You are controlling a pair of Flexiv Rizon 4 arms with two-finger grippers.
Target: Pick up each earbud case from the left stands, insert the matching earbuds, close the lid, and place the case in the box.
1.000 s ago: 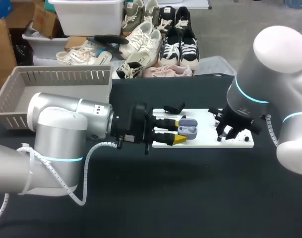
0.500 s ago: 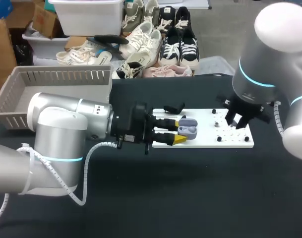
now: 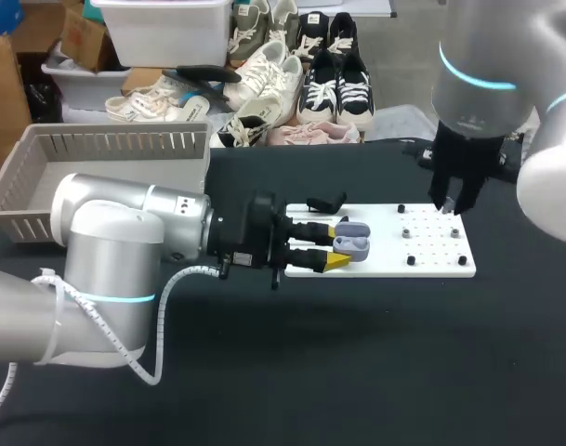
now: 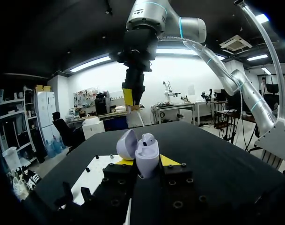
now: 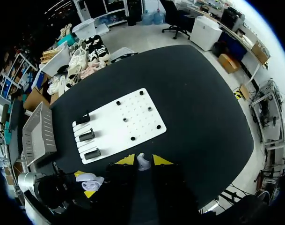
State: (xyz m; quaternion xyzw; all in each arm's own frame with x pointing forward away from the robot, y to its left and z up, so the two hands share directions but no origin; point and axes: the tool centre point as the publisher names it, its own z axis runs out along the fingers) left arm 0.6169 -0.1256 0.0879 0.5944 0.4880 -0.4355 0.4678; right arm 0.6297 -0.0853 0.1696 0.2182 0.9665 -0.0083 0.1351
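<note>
The task is partway through its first case, by my reading. The left gripper [image 3: 338, 245] reaches in from nine o'clock over the near-left end of the white pegboard [image 3: 431, 258]. Its fingers are clenched on a lavender earbud case [image 3: 353, 243] from two sides. The left wrist view shows the case upright between the yellow tips with its lid [image 4: 125, 143] swung open. One pale, rounded piece sits in the mouth of the case, and I take it for an earbud already seated, though I cannot be sure.

The right gripper [image 3: 451, 206] hangs above the pegboard's far-right corner, at about two o'clock from the case and well apart from it. In the right wrist view its fingers pinch a small white earbud [image 5: 141, 162] between the yellow tips, clear of the pegboard below.

So the pick-up and lid-opening look done, and this earbud has yet to go into the case. After that come closing the lid and carrying the case to the grey slatted box [image 3: 115, 144], at ten o'clock from the pegboard on the black table [image 3: 357, 362]. I see no case in the box. Three black stands [image 5: 87, 136] line the pegboard's left end, and I can make out no further case on them.
</note>
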